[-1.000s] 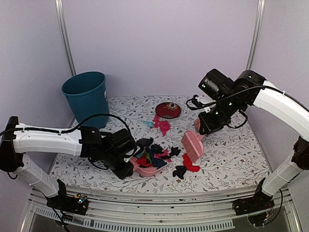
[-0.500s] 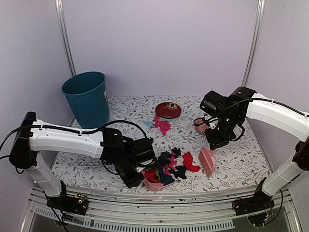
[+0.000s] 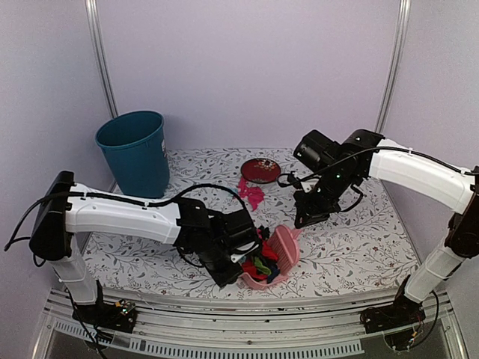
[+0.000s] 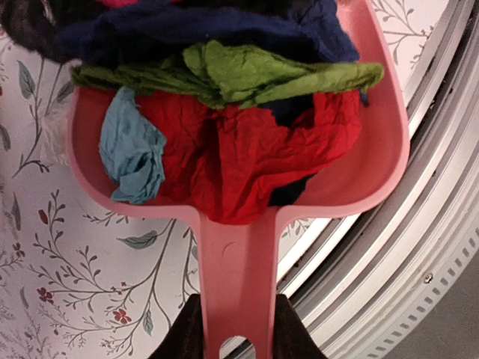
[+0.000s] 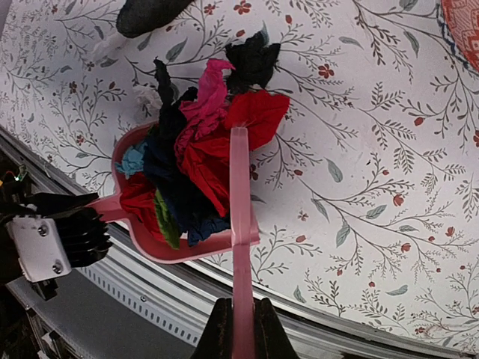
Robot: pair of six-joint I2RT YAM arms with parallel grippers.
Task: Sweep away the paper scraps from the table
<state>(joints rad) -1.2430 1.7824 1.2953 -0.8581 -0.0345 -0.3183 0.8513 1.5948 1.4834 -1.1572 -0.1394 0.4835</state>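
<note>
Two arms are seen, with one tool held in each. The left gripper [image 4: 236, 340] is closed narrowly on the flat handle of the one dustpan [image 4: 378, 142]. The pan is of smooth pink plastic, shovel-shaped, with a raised rim. The right gripper [image 5: 242, 333] is clamped almost fully together on the thin handle of the one brush [image 3: 285, 245]. It is also of pink plastic, and its ribbed oblong head is stood at the pan's mouth, at 2 o'clock from the pan's middle in the top view.

The scraps [image 5: 196, 153] are gathered mostly into one heap of crumpled, wrinkly paper, inside the pan and at its mouth. In the left wrist view four parts can be counted: one large red piece [image 4: 247, 164], one green strip [image 4: 254, 71], one light blue bit [image 4: 131, 153] and one dark blue-black mass [image 4: 194, 30]. One black bit [image 5: 253, 60] is seen at the heap's far edge, past the rim.

One small pink cluster [image 3: 252, 194] is left apart on the table [image 3: 359, 239], at 12 o'clock from the pan. The table is flat and white, printed with grey leaves and tiny red flowers. The pan is set at its 6 o'clock edge.

One round, glossy dark-red plate [image 3: 261, 170] lies near the cluster, at its 1 o'clock. One round teal bin [image 3: 135, 149] is stood at the table's 10 o'clock corner.
</note>
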